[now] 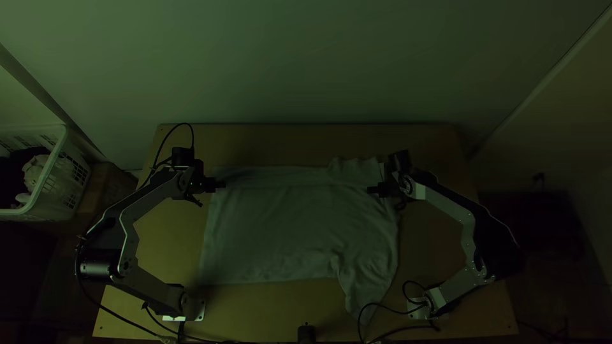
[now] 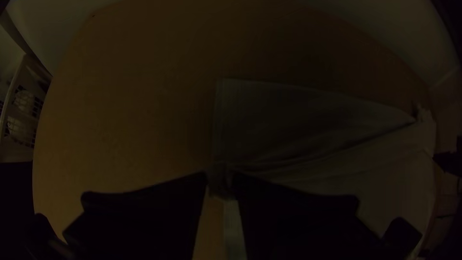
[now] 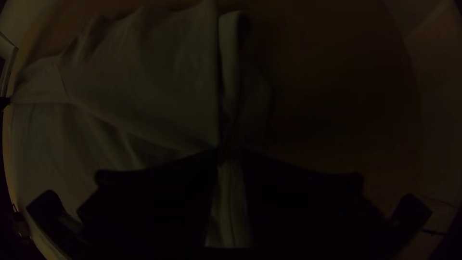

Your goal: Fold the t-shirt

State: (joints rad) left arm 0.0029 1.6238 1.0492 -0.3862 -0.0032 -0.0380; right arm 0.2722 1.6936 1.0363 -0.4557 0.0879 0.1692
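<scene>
**One t-shirt (image 1: 274, 229), pinched in two places**

Top view: One pale t-shirt lies across the middle of one wooden table (image 1: 306, 143), mostly spread, its straight hem toward the left side. One strip along its far side is marked off by a long crease. One sleeve (image 1: 364, 296) hangs out toward the table's near edge, and one ruffled part sticks up at the far right. Two grippers are over the cloth: the left gripper (image 1: 222, 185) near the hem, the right gripper (image 1: 371, 190) at the opposite end. One white basket (image 1: 62, 191) stands beyond the table's left side, with dark and pale cloths in it. One small dark object (image 1: 306, 334) sits at the table's near edge, between the two arm bases.

Left wrist view: Two black fingers (image 2: 144, 216) close on one small bunch of the shirt at its hem side, cloth caught between the tips. From there several creases fan out over the shirt, and one flat corner lies on the wood.

Right wrist view: The light is poor, but two fingers appear to squeeze one gathered piece of shirt between their tips. One broad flap lies to one side of the pinch, with one seam across it, and one narrow fold runs just beside the flap.
</scene>
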